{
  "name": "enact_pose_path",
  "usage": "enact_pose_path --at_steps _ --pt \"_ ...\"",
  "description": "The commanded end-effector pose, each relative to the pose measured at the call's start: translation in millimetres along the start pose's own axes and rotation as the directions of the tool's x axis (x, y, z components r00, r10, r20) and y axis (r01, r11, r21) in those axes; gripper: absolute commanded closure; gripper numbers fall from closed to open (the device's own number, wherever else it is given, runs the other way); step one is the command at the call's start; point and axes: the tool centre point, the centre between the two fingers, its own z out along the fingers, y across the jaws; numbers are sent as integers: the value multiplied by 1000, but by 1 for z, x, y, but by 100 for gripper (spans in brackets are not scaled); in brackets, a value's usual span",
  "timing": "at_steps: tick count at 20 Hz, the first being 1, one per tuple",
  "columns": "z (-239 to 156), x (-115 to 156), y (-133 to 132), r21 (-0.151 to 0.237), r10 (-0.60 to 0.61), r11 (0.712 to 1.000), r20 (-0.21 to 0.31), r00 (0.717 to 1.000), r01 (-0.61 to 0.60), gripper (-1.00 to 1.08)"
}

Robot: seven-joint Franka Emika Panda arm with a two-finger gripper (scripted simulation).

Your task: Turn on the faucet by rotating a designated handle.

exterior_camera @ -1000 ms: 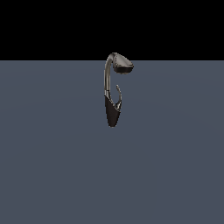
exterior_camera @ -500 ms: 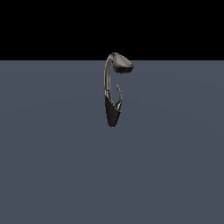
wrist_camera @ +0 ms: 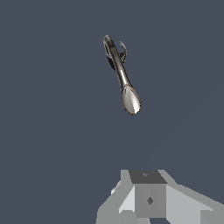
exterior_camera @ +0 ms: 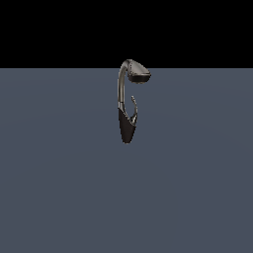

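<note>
Faucet [wrist_camera: 119, 72] sits well ahead of the claw [wrist_camera: 146, 205], whose grip state I cannot tell, and its thin handle [wrist_camera: 123, 49] hugs the neck, so the approach could hit the neck instead

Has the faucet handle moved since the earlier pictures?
No. The handle sits at the same place against the faucet cone and the horizon line in the exterior view.

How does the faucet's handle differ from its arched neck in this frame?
The handle is a far thinner lever than the neck. The handle is short and hook-curved; the neck is longer and arches over into an oval spout head. The handle ends in a bare tip. Both are greyish metal rising from the dark cone body.
</note>
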Motion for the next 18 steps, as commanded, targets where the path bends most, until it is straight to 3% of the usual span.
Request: enact_pose_path --at_steps 1,10,18 --pt "3 12 -3 21 37 999 18 999 -37 108" --pt "25 70 -13 105 208 970 114 971 -220 108" --pt "55 124 -19 154 358 906 219 908 -394 108"
